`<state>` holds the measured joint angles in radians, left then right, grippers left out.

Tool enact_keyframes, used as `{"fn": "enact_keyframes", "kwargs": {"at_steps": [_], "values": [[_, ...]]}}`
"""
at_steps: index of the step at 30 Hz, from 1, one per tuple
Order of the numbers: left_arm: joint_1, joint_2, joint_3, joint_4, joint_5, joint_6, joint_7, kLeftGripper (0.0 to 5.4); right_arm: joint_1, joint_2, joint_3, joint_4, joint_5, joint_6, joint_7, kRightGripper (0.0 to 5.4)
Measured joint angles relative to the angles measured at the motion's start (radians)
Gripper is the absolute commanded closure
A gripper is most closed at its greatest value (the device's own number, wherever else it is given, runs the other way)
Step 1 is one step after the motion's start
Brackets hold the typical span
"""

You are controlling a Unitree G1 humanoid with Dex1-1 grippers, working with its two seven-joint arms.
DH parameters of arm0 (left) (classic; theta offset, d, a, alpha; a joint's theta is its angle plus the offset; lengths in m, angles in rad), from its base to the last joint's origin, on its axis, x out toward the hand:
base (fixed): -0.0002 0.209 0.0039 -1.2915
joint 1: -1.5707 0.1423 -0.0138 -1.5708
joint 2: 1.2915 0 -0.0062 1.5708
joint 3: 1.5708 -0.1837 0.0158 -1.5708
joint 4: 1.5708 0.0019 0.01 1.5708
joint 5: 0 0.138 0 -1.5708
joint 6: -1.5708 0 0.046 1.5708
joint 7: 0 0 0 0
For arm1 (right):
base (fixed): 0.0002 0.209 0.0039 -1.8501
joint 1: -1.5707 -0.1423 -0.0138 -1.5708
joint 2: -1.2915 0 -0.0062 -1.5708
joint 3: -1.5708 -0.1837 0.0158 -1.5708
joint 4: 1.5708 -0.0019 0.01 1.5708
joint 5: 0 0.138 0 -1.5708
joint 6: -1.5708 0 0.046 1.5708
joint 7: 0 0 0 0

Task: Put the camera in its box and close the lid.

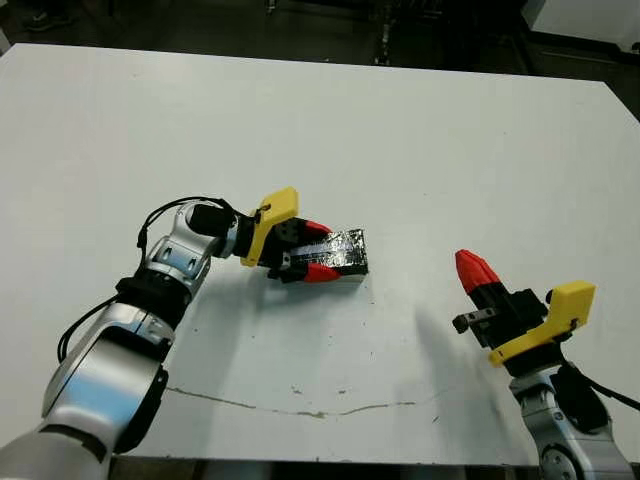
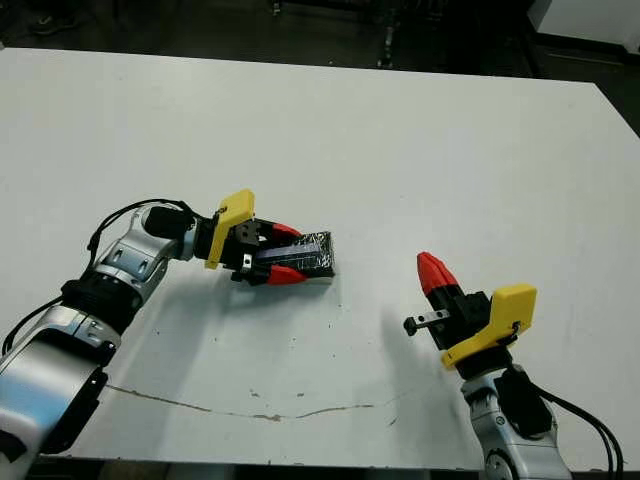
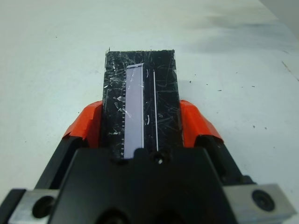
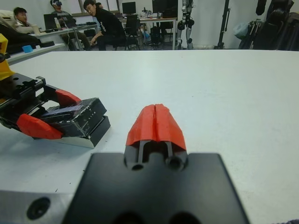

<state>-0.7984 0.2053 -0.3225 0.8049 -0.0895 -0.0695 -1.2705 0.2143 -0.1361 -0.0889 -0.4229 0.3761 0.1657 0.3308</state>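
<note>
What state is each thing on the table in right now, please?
lid: lying on the box, gripped from both sides.
box: on the table under the lid, only its white base showing.
left gripper: shut on the lid.
right gripper: shut, holding nothing, clear of the box.

The setting is looking like a robotics lab or shared research workroom. A large white table [image 4: 243, 93] is filling the foreground, its surface scuffed and cracked near the front edge. Beyond the table's far edge, people [image 4: 105, 25] are sitting on office chairs at desks [image 4: 140, 21] carrying dark monitors [image 4: 127, 7]. Farther along that same far side, a humanoid robot [image 4: 187, 21] is standing upright beside a black stand [image 4: 225, 23], and dark gear is hanging near it. Around the table, a dark floor [image 1: 200, 25] is showing.
</note>
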Motion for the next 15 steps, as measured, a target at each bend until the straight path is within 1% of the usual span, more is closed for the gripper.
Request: {"fn": "enact_keyframes", "kwargs": {"at_steps": [8, 15], "values": [[-0.003, -0.007, -0.002, 0.003, 0.009, -0.003, 0.006, 2.24, 0.001, 0.0, 0.0, 0.0, -0.001, 0.0, 0.0, 5.4], [-0.016, -0.013, -0.02, -0.011, 0.038, 0.022, 0.016, 2.24, 0.001, 0.0, 0.0, 0.0, -0.001, 0.0, 0.001, 5.4]]}}
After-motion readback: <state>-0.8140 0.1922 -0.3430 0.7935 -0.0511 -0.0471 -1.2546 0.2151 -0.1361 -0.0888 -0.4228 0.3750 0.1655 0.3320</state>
